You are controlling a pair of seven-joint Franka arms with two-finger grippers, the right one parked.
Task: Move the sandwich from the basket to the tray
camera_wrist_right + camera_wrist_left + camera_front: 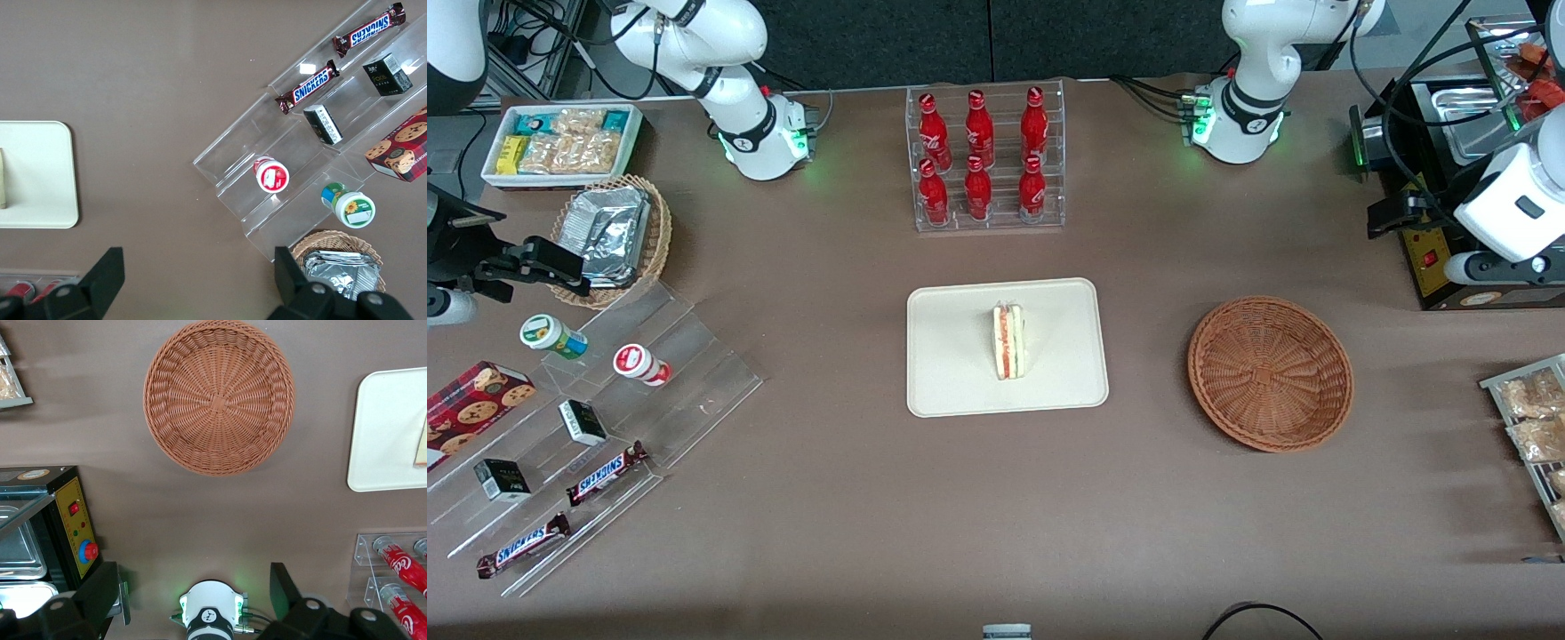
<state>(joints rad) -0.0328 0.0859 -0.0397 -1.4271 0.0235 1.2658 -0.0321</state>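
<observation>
The sandwich (1010, 342), a pale wedge with a red and green cut edge, lies on the cream-white tray (960, 373) in the middle of the table. Only its edge (421, 443) shows in the left wrist view, on the tray (383, 433). The reddish-brown woven basket (1270, 373) sits empty beside the tray, toward the working arm's end. My gripper (1400, 216) hangs high above the table, farther from the front camera than the basket (219, 397), next to a black machine. It (197, 583) is open, with nothing between the fingers.
A clear rack of red bottles (985, 160) stands farther from the front camera than the tray. The black machine (1449, 258) and a rack of snack packets (1534, 418) sit at the working arm's end. Clear steps with candy (605, 418), a tan foil basket (609, 236) and a white bin (560, 142) fill the parked arm's end.
</observation>
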